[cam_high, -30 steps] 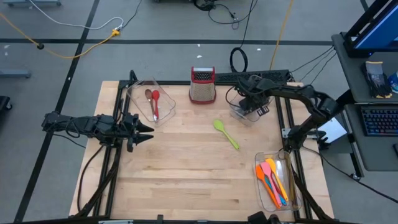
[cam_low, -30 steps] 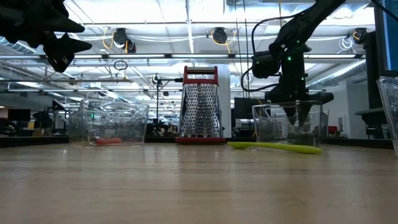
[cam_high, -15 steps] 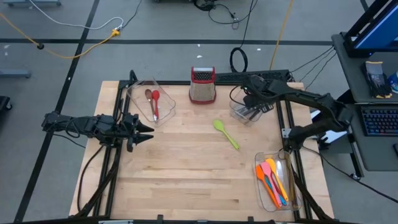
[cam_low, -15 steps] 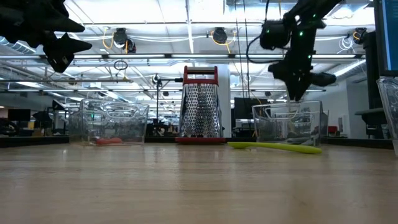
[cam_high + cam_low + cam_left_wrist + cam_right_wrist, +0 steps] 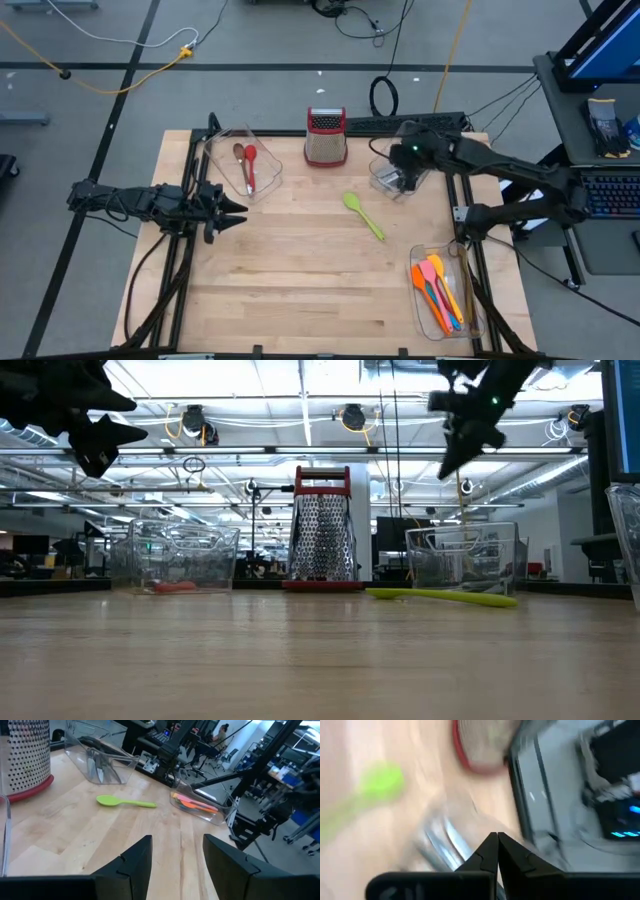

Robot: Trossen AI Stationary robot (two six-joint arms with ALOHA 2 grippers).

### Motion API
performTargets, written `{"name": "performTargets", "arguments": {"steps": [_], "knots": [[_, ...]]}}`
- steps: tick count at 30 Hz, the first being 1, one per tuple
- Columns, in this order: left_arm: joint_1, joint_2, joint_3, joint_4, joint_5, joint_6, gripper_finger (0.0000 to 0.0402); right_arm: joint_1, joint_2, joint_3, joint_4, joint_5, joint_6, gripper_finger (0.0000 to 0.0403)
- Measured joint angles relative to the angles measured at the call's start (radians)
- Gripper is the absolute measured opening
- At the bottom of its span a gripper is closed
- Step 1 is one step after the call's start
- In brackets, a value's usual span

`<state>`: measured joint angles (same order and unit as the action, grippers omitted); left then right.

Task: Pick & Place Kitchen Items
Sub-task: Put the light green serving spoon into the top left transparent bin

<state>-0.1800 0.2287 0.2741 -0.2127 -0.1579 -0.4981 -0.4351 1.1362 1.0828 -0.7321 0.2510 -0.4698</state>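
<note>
Green spoon (image 5: 363, 215) is left loose on the bench (image 5: 300, 290), unsorted beside bins grouped by kind. Right gripper (image 5: 405, 168) is held shut and empty above the knife bin (image 5: 385, 184); left gripper (image 5: 232, 212) is parked open.

Overhead and table-level views, both wrist cameras, all sharing the green spoon (image 5: 363, 215).

The right wrist view is smeared by motion — the green spoon (image 5: 380, 782) is only a soft blob there. In the high view the knives in the back bin (image 5: 385, 180) are partly covered by the right arm.
</note>
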Motion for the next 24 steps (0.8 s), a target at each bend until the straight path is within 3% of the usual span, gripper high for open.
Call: {"name": "performTargets", "arguments": {"steps": [10,15,24], "knots": [[0.000,0.000,0.000,-0.081,-0.001,0.124,0.0177,0.137,-0.003,0.001,0.308,-0.260,0.367,0.0005],[0.000,0.000,0.000,-0.108,-0.004,0.128,0.0177,0.209,0.032,0.001,0.367,-0.281,0.461,0.0013],[0.000,0.000,0.000,-0.106,-0.027,0.136,0.0177,0.307,0.137,0.001,0.302,-0.280,0.559,0.0062]]}}
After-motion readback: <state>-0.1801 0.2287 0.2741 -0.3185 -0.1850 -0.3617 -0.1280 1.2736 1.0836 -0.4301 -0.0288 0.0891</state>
